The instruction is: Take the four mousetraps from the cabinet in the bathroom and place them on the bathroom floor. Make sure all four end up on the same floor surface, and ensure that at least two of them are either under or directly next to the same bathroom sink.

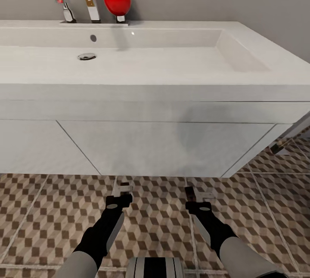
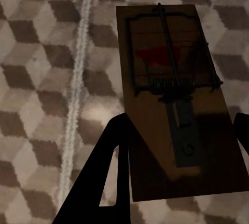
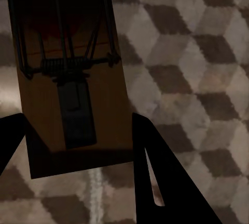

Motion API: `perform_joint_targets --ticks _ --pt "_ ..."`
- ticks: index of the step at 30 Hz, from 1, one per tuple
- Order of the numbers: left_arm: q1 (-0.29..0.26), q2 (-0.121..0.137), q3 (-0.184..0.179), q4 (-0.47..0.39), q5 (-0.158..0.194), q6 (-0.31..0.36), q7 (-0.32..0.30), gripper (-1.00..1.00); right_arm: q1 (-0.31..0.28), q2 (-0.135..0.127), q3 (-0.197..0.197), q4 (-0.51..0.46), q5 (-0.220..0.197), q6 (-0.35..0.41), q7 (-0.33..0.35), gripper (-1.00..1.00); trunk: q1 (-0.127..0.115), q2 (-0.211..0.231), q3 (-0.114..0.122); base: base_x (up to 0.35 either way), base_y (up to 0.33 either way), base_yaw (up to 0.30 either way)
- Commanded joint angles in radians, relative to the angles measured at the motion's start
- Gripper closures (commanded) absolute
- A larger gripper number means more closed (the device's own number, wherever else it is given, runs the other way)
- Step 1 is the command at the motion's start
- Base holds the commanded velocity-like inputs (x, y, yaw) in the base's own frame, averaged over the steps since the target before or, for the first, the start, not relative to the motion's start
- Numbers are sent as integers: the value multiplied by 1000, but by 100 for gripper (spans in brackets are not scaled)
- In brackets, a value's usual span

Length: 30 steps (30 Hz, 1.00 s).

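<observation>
I am holding one small flat tan wooden mousetrap (image 2: 174, 99) clenched in the left gripper (image 1: 122, 192) and a second such mousetrap (image 3: 67, 78) in the right gripper (image 1: 192, 196), both low over the cube-patterned tiled bathroom floor (image 1: 38, 209) just before the white flat-fronted sink unit (image 1: 142, 149). I am planning to lower each flat onto the tiles close beside the unit, then ease the fingers (image 2: 106, 182) apart gently.

A smooth white sink basin (image 1: 172, 63) with a faintly glossy sheen sits on a flat white cabinet front (image 1: 163, 149). The tap (image 1: 66, 11) and drain (image 1: 86, 56) look like polished metal. Matt patterned floor tiles (image 1: 155, 222). The mousetrap (image 2: 176, 99) is plain brown wood with dark wire.
</observation>
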Motion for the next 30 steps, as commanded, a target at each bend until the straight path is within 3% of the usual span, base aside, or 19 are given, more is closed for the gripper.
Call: perform_joint_targets --ticks 1,14,30 --pt "0 1 -4 -1 4 6 10 100 0 -1 8 -2 -13 4 -8 100 0 0 -1 0 0 0" --pt "0 4 -7 1 4 6 10 100 0 -1 8 -4 -13 4 -8 100 0 0 -1 144 0 0" --pt "0 4 -5 0 5 6 10 100 0 -1 9 -4 -13 4 -8 100 0 0 -1 15 0 0"
